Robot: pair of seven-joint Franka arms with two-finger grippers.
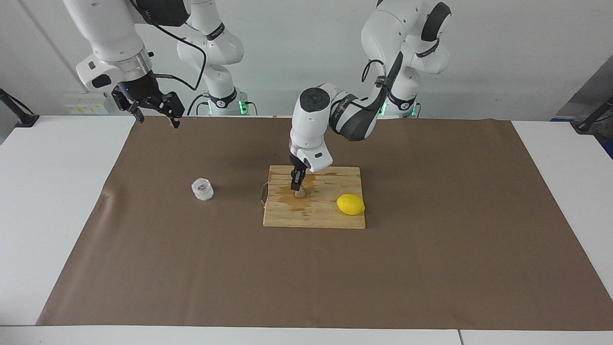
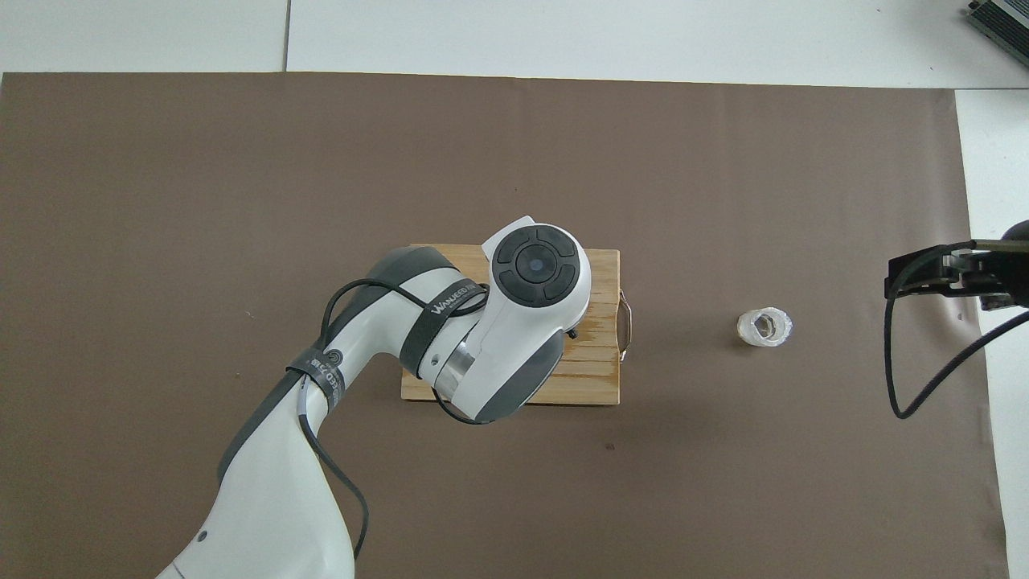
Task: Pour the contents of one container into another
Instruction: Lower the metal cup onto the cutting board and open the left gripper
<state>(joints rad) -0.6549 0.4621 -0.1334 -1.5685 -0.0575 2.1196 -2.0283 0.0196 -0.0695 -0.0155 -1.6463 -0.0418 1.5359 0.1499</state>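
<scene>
Facing view: nearest the robots, the right hand is seen raised over the edge of the brown mat at the right arm's end of the bench, w/ its fingers spread wide and nothing between them; the arm is at wait. In the overhead view only part of that hand is caught at the frame edge.

Next out, the wooden board is laid approx. mid-mat. The left hand is lowered onto it, pointing straight down, fingers narrow and closed on the jigger, of which only the bottom part is visible beneath the fingertips, resting on the board. A dark wet stain is spread on the wood around it. In the overhead view the jigger is fully hidden by the left arm's wrist; the board is only partly visible.

The glass cup is stood upright on the mat, well apart from the board, toward the right arm's end, touched by neither hand. From the overhead view the cup is seen open end up.

Farthest out, a lemon is lain on the board, near the corner toward the left arm's end, apart from the jigger.
</scene>
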